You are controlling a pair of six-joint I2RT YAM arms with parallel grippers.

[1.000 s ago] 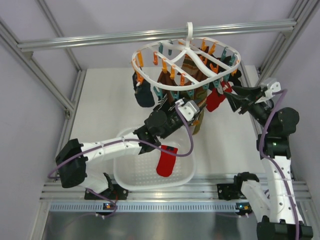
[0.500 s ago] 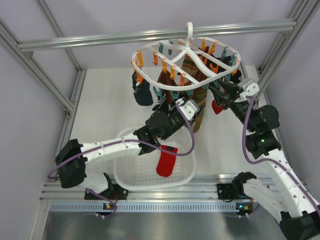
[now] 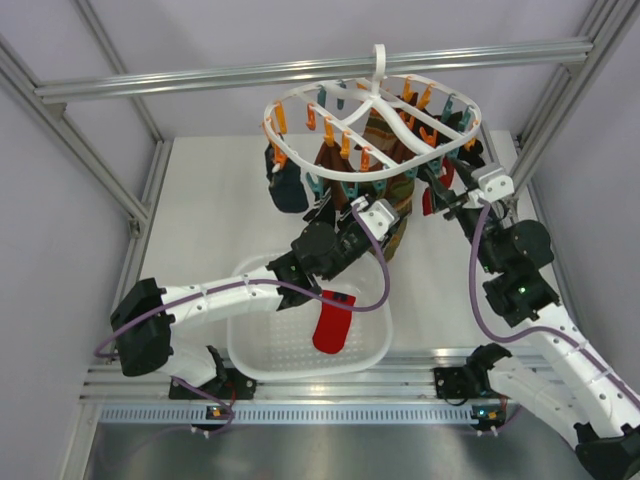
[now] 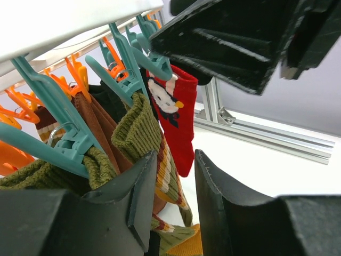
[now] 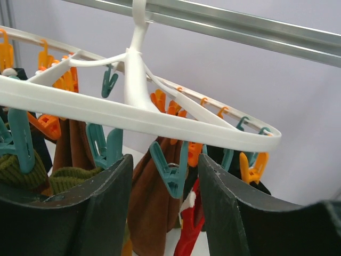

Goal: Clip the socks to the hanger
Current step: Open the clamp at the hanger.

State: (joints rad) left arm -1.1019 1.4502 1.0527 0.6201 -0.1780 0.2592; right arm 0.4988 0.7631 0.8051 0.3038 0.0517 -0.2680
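Note:
The white hanger (image 3: 378, 94) hangs from the top bar, its orange and teal clips dangling. One red sock (image 3: 428, 202) with a white patch (image 4: 178, 125) hangs from a teal clip on the ring's right side. My right gripper (image 3: 441, 188) is open beside it, its jaws either side of a teal clip (image 5: 173, 172) without touching it, with the red sock (image 5: 190, 230) below. The other red sock (image 3: 332, 320) lies in the basket. My left gripper (image 3: 340, 212) is open under the hanger's front, a striped sock (image 4: 169, 176) showing in the gap between its fingers.
A white perforated basket (image 3: 258, 352) sits at the near middle under the left arm. Dark socks (image 3: 288, 190) and brown-green striped socks (image 3: 396, 218) hang from the ring. Aluminium frame posts and a crossbar (image 3: 300, 72) surround the table.
My right arm moved slightly left and up at the hanger with the red sock, which now hangs from a clip. Its jaws have widened. The left arm stayed put.

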